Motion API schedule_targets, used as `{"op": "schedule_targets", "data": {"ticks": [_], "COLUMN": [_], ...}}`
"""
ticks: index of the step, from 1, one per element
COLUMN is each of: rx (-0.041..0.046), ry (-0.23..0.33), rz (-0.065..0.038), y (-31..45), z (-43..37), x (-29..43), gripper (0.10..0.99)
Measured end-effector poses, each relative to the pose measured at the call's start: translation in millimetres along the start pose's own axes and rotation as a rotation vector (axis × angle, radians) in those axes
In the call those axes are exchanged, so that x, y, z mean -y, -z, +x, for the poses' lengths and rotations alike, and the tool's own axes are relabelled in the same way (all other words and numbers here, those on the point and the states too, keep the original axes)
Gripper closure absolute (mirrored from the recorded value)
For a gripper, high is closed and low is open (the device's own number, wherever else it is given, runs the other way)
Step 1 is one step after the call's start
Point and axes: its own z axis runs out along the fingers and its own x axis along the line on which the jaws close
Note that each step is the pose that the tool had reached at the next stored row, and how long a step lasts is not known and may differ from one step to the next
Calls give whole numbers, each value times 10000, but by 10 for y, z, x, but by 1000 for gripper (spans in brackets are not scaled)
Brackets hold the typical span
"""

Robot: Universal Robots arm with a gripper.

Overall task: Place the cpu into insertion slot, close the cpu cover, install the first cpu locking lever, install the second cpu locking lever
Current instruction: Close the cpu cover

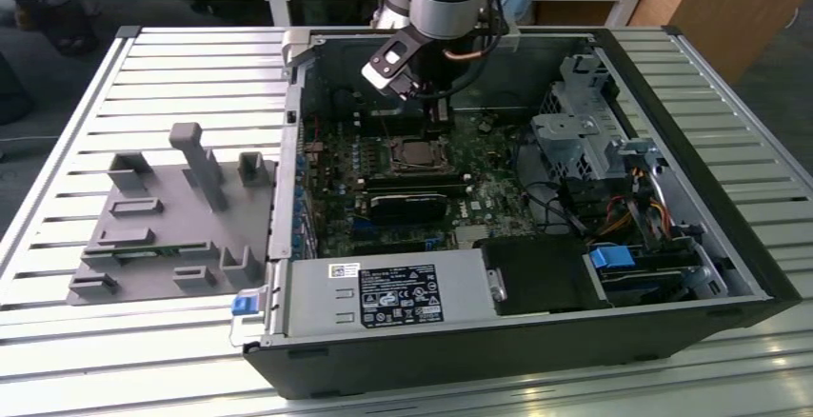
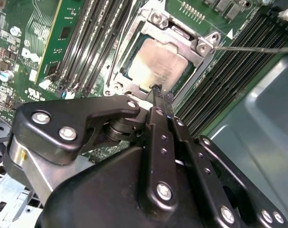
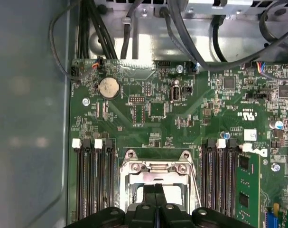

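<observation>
The cpu (image 2: 155, 64) lies flat in the insertion slot (image 1: 413, 153) on the green board, its silvery face showing. The cpu cover (image 2: 191, 45) is down over it as a metal frame, also seen in the first wrist view (image 3: 155, 167). A thin locking lever (image 2: 253, 48) sticks out from one corner of the socket, and another thin lever (image 3: 195, 183) runs along its side. My gripper (image 2: 159, 92) is shut with nothing between its fingers, its tip at the socket's edge by the cover frame. In the exterior view the gripper (image 1: 440, 127) hangs just behind the socket.
Long black memory slots (image 2: 87, 42) flank the socket on both sides. The open case holds a power supply (image 1: 394, 293), a drive cage (image 1: 578, 141) and loose cables. A grey fixture block (image 1: 166, 217) stands on the slatted table (image 1: 76, 103) at the exterior view's left.
</observation>
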Motion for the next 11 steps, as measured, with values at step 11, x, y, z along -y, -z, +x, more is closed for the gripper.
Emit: {"op": "schedule_targets", "data": {"ticks": [11], "rx": [0], "ry": [0], "rz": [0], "y": [2], "z": [0], "x": [83], "gripper": [980]}}
